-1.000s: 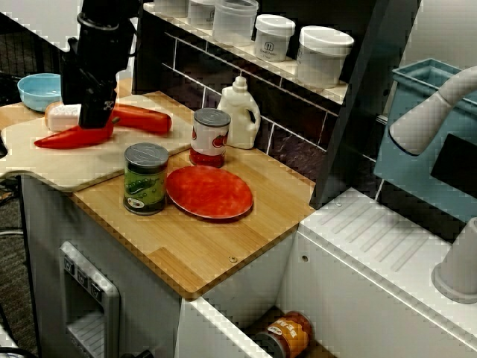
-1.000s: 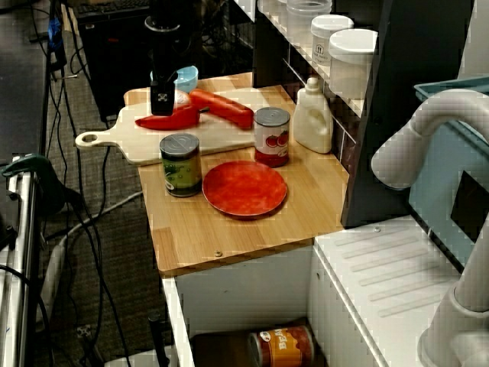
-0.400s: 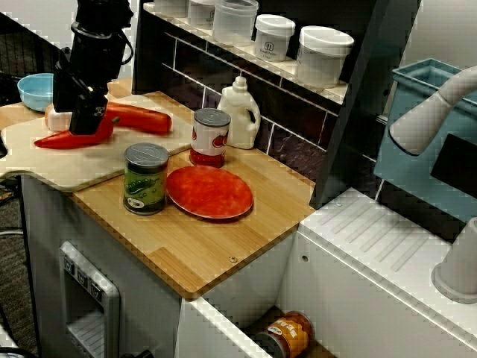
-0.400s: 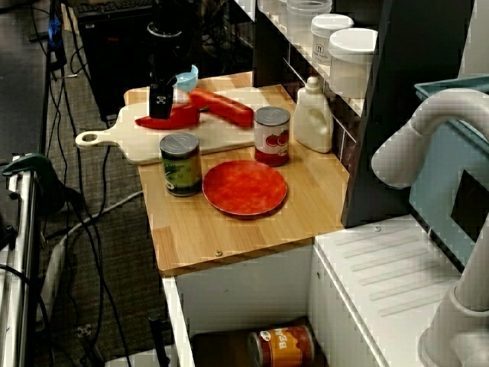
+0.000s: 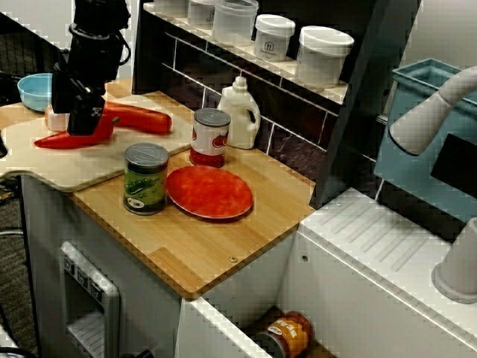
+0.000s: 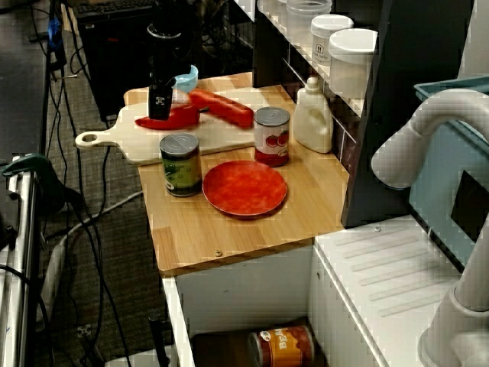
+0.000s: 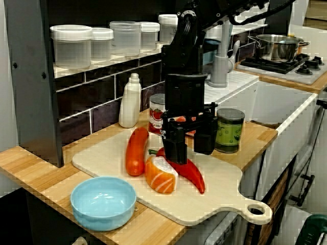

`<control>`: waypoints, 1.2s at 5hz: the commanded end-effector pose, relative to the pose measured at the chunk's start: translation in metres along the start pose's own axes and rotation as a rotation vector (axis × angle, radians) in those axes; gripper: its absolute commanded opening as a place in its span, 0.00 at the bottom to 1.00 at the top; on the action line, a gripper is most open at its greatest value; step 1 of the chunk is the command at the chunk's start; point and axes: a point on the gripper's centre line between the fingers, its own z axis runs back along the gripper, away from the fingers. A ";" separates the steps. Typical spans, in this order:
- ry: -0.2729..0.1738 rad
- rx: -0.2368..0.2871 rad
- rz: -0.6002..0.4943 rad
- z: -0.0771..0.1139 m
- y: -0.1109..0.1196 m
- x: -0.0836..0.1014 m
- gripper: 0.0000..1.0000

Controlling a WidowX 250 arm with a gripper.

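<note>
My black gripper [image 7: 190, 150] hangs open just above the pale cutting board [image 7: 214, 196], its fingers astride the stem end of a red chili pepper [image 7: 192, 173] that lies flat on the board. From the counter's front, the gripper [image 5: 80, 125] hides part of the pepper's [image 5: 54, 139] middle. A salmon piece [image 7: 161, 174] touches the pepper on its left. A long red sausage-like vegetable [image 7: 135, 150] lies behind them. In the higher view the gripper [image 6: 159, 112] stands over the pepper [image 6: 182, 119].
A blue bowl [image 7: 103, 201] sits off the board's end. A green can [image 5: 145, 179], a tomato can [image 5: 211, 137], a red plate [image 5: 209, 192] and a white bottle [image 5: 238, 112] stand on the wooden counter [image 5: 201, 253]. Shelves with jars [image 5: 323, 54] run behind.
The gripper has shifted along the pepper toward the board's bowl end and sunk slightly. The pepper and everything else have stayed where they lay.
</note>
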 end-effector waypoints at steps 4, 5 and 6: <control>-0.014 0.021 -0.030 -0.002 -0.014 -0.004 1.00; -0.013 0.015 -0.028 -0.002 -0.014 -0.004 1.00; -0.024 -0.019 0.003 0.001 -0.014 -0.002 1.00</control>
